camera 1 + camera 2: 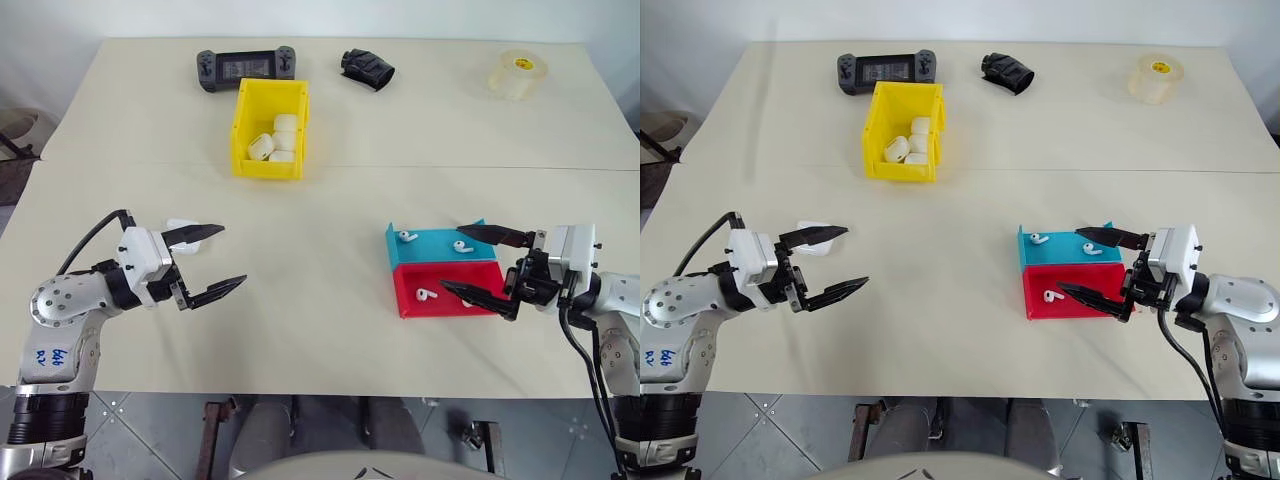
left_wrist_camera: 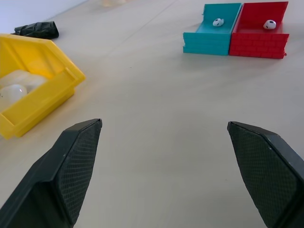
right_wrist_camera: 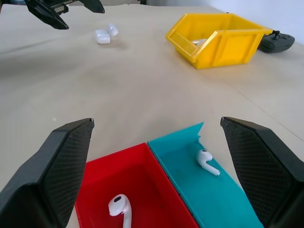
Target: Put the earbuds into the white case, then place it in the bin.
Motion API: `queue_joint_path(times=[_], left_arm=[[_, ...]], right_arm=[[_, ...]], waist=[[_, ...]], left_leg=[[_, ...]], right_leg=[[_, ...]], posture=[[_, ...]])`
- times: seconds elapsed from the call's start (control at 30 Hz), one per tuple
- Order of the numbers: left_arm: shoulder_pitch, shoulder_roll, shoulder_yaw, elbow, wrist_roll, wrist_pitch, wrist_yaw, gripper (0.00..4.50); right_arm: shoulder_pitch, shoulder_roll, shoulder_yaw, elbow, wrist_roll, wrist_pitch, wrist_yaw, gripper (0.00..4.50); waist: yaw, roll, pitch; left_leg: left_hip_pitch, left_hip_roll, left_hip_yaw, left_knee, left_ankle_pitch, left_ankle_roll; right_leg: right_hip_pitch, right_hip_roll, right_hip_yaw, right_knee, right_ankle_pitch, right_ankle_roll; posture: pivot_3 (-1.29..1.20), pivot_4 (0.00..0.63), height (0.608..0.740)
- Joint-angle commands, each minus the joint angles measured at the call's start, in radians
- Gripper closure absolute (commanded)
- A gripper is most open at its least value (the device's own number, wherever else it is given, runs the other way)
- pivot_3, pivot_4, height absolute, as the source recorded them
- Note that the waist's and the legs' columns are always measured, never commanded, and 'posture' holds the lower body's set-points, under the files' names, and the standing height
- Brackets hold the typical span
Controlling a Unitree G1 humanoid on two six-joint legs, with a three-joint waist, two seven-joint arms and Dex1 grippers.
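You had nothing done yet — both the left gripper (image 1: 214, 259) and right gripper (image 1: 484, 263) hung spread and empty. The earbuds (image 3: 209, 161) lay in their trays, the white case (image 3: 105, 34) sat open beside the left gripper (yellow bin (image 1: 243, 133) well apart).

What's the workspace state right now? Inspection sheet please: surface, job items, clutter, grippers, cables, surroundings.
Surface: beige table, seam across its middle.
Job's things: white case lies open on the table by the left gripper; yellow bin already holds several white cases; two earbuds in the blue tray, two in the red tray.
Clutter: game controller, black crumpled item, tape roll along the far edge.
Grippers: left gripper open, empty; right gripper open, empty, at the trays.
Cables: black cable on left arm, another on right arm.
Surroundings: tiled floor below, white wall behind.
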Motion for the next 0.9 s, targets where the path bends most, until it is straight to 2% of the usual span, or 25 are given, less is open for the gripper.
queue_joint_path(times=[0.03,0.13,0.33,0.43,0.6,0.7,0.77,0.9], left_arm=[[-0.003,-0.001,0.029,-0.008,0.016,-0.012,0.043,0.0],[0.035,-0.012,0.071,-0.042,0.009,0.007,0.109,0.0],[0.297,-0.062,0.269,-0.21,-0.012,0.094,0.272,0.0],[0.426,-0.136,0.364,-0.291,0.021,0.158,0.419,0.0],[0.577,-0.231,0.399,-0.404,0.054,0.276,0.565,0.0],[0.573,-0.237,0.381,-0.47,0.008,0.38,0.605,0.0],[0.55,-0.203,0.36,-0.518,0.005,0.474,0.626,0.0],[0.395,-0.167,0.34,-0.588,-0.059,0.751,0.757,0.0]], right_arm=[[-0.005,0.008,-0.006,-0.015,0.004,-0.024,0.011,0.02],[-0.015,0.024,0.011,-0.019,0.001,-0.028,0.015,0.02],[-0.079,0.119,0.087,-0.055,-0.021,-0.075,-0.02,0.02],[-0.122,0.176,0.126,-0.052,-0.036,-0.123,-0.023,0.02],[-0.166,0.213,0.166,-0.035,-0.038,-0.146,-0.011,0.02],[-0.18,0.204,0.175,-0.038,-0.026,-0.121,0.0,0.02],[-0.187,0.195,0.17,-0.04,-0.015,-0.101,0.004,0.02],[-0.198,0.17,0.151,-0.044,0.009,-0.058,0.005,0.02]], waist=[[0.0,0.0,0.0],[-0.003,0.0,0.0],[-0.024,0.0,0.0],[-0.023,0.0,0.0],[-0.016,-0.001,0.0],[0.003,-0.001,-0.001],[0.008,-0.002,-0.001],[0.011,-0.002,-0.001]], left_leg=[[0.0,0.0,0.0,0.0,0.0,0.0],[0.0,0.0,0.0,0.0,0.0,0.0],[0.0,0.002,0.0,-0.001,-0.001,-0.001],[0.001,0.002,0.0,0.0,-0.001,-0.001],[0.001,0.002,0.0,0.001,-0.002,-0.001],[0.001,0.002,0.0,0.001,-0.002,-0.002],[0.001,0.001,0.0,0.001,-0.003,-0.002],[0.001,0.001,0.0,0.001,-0.003,-0.002]], right_leg=[[0.0,0.0,0.0,0.0,0.0,0.0],[0.0,0.0,0.0,0.0,0.0,0.0],[0.0,0.001,-0.001,0.0,0.0,0.0],[0.0,0.001,0.0,0.0,0.0,-0.001],[0.0,0.0,0.0,0.0,0.0,-0.001],[0.0,0.0,0.0,-0.002,0.0,-0.001],[0.0,0.0,0.0,-0.003,0.0,-0.001],[0.0,0.0,0.0,-0.003,0.0,-0.001]], posture=[[0.0,0.15,0.74],[0.0,0.15,0.74],[0.0,0.15,0.74],[0.0,0.15,0.74],[0.0,0.15,0.74],[0.0,0.15,0.74],[0.0,0.15,0.74],[0.0,0.15,0.74]])
